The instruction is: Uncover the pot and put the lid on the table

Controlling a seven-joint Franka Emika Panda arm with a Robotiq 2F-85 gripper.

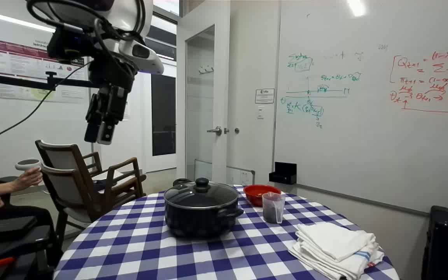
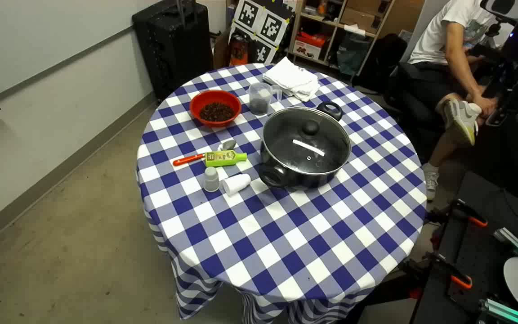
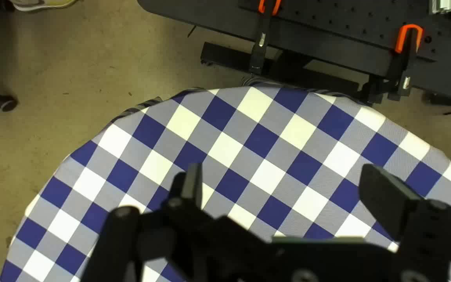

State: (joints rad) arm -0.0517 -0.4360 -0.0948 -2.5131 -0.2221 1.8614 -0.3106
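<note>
The black pot (image 1: 198, 225) stands on the table (image 1: 138, 241) with the blue-and-white checked cloth. It also shows in an exterior view (image 2: 315, 181). The see-through lid (image 2: 290, 139) with a silvery rim and dark knob (image 2: 310, 128) sits on the pot; the knob also shows in an exterior view (image 1: 202, 185). My gripper (image 1: 99, 133) hangs high in the air, to one side of the pot and well above it. In the wrist view, my gripper (image 3: 280, 172) is open and empty, over the cloth (image 3: 227, 149) near the table's edge. Pot and lid are out of the wrist view.
Beside the pot are a red bowl (image 2: 216, 108), a clear measuring cup (image 2: 260, 96), folded white towels (image 2: 291, 80), a green bottle (image 2: 223, 158), a grey shaker (image 2: 211, 179) and a white cup (image 2: 237, 183). A seated person (image 2: 457, 49) is close to the arm.
</note>
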